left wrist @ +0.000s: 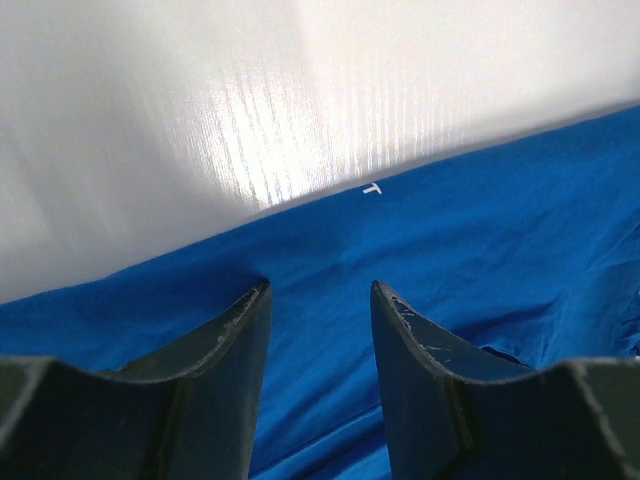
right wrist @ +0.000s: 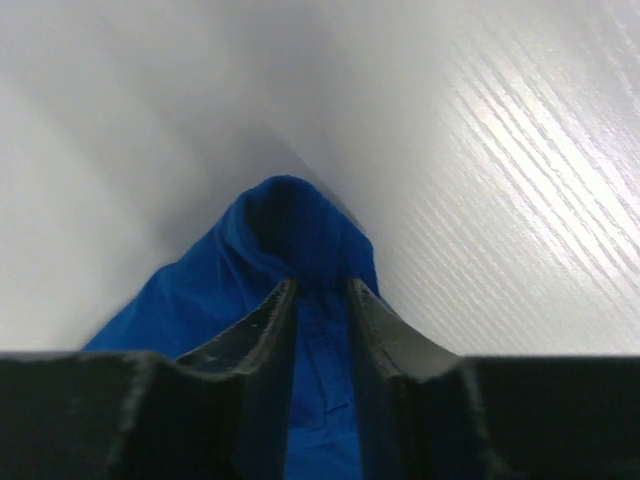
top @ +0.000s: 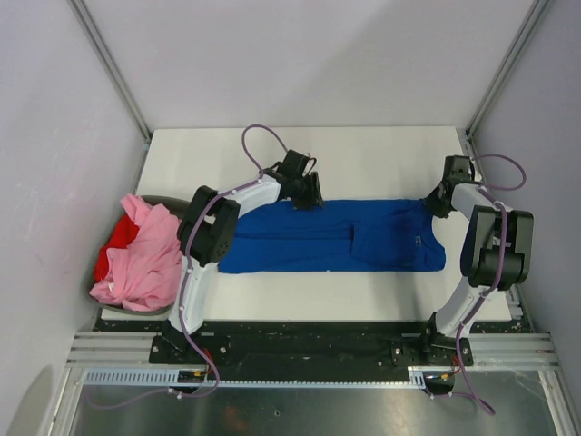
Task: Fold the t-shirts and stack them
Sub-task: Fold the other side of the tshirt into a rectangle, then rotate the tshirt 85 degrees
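The royal blue t-shirt (top: pixel 336 238) lies folded into a long band across the middle of the white table. My left gripper (top: pixel 311 198) hangs at the shirt's far edge, left of centre. In the left wrist view it (left wrist: pixel 320 290) is open, its fingertips resting on or just over flat blue cloth (left wrist: pixel 480 260). My right gripper (top: pixel 434 207) is at the shirt's far right corner. In the right wrist view it (right wrist: pixel 322 285) is slightly open at a raised fold of blue cloth (right wrist: pixel 230 280). The pink t-shirt (top: pixel 145 259) and red t-shirt (top: pixel 116 238) lie crumpled at the left.
The pink and red shirts sit in a grey bin (top: pixel 97 271) off the table's left edge. Bare white tabletop (top: pixel 363 154) lies beyond the shirt, and a narrower strip in front of it. Frame posts stand at the two far corners.
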`<state>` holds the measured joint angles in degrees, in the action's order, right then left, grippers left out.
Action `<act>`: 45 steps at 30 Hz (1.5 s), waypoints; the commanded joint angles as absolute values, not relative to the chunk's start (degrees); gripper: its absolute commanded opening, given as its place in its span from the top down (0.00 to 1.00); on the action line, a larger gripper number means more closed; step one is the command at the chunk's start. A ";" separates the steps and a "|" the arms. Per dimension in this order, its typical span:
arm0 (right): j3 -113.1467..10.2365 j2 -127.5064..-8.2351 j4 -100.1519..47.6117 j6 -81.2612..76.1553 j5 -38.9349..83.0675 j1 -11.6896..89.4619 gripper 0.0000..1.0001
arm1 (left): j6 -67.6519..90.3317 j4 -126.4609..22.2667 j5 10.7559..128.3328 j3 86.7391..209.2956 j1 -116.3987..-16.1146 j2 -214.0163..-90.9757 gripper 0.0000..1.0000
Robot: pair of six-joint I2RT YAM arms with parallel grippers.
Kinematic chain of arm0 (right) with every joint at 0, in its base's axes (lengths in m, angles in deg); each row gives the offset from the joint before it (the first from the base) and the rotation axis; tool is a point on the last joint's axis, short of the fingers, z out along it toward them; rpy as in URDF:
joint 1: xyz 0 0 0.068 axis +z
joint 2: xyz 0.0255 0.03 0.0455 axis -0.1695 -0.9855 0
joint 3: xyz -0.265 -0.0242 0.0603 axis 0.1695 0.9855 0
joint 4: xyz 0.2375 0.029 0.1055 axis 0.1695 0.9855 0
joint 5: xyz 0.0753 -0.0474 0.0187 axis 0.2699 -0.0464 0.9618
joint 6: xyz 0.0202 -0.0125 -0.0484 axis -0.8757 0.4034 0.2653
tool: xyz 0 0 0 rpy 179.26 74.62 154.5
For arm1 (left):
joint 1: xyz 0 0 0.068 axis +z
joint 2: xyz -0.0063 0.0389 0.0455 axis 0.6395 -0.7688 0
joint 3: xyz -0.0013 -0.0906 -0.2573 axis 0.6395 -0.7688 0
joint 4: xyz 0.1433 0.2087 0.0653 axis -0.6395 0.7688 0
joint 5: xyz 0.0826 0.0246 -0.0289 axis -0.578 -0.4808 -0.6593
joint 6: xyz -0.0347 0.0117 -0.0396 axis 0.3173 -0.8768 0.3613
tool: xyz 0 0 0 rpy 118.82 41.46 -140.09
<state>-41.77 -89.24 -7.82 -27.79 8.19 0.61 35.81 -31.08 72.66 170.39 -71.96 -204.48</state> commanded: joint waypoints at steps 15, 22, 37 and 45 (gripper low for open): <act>-42.81 -78.72 -2.27 -28.61 6.13 6.41 0.72 | 35.08 -29.78 73.78 171.81 -71.00 -204.11 0.50; -38.06 -84.26 -3.93 -30.64 9.70 7.30 0.78 | 33.82 -29.81 74.36 172.19 -70.78 -202.45 0.50; -34.91 -74.59 -0.73 -30.71 15.09 5.29 0.67 | 31.33 -29.71 74.77 169.18 -70.08 -192.88 0.50; -21.62 -54.68 6.69 -42.98 15.99 10.51 0.73 | 31.24 -29.70 74.43 157.93 -70.39 -180.94 0.49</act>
